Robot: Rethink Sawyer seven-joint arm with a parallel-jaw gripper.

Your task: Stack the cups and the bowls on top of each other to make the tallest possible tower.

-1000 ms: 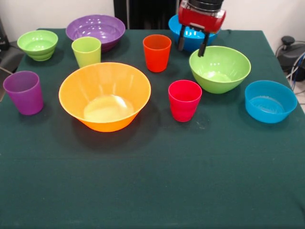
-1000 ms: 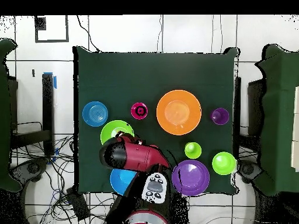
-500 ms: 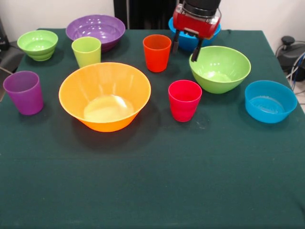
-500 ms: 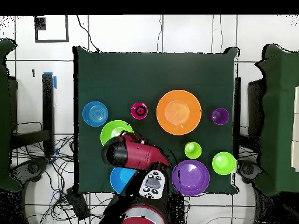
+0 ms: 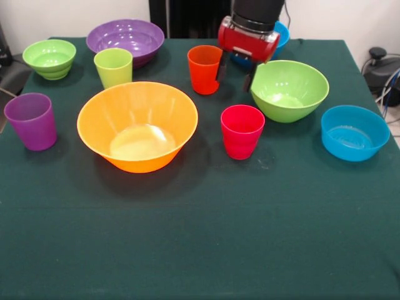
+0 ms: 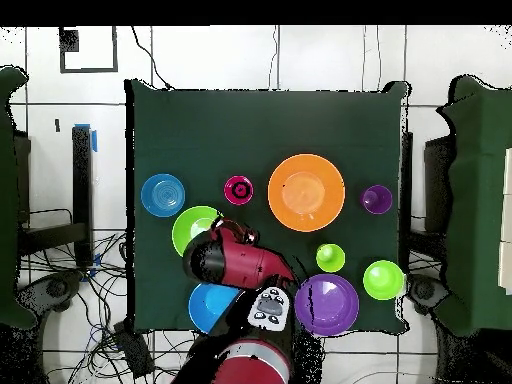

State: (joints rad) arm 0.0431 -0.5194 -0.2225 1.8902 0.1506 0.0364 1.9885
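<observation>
My gripper point(image 5: 234, 75) hangs open and empty at about cup-rim height, between the orange cup point(image 5: 205, 69) and the medium lime green bowl point(image 5: 289, 89). The red-pink cup point(image 5: 242, 130) stands in front of it, and the large orange-yellow bowl point(image 5: 137, 125) is to the left. A purple cup point(image 5: 31, 120), a lime green cup point(image 5: 113, 67), a purple bowl point(image 5: 125, 39) and a small ribbed lime bowl point(image 5: 49, 58) stand further left. One blue bowl point(image 5: 354, 132) is at the right, and another point(image 5: 281, 34) is behind the arm. No tower shows; each piece stands alone.
In the overhead view the red arm point(image 6: 240, 262) covers the orange cup and part of the blue bowl point(image 6: 210, 305). A dark green cloth point(image 5: 200, 237) covers the table. Cables and a black device point(image 5: 378, 62) lie past the right edge.
The gripper has moved left and slightly lower, from over the lime green bowl's rim to the gap beside the orange cup. Cups and bowls have not moved.
</observation>
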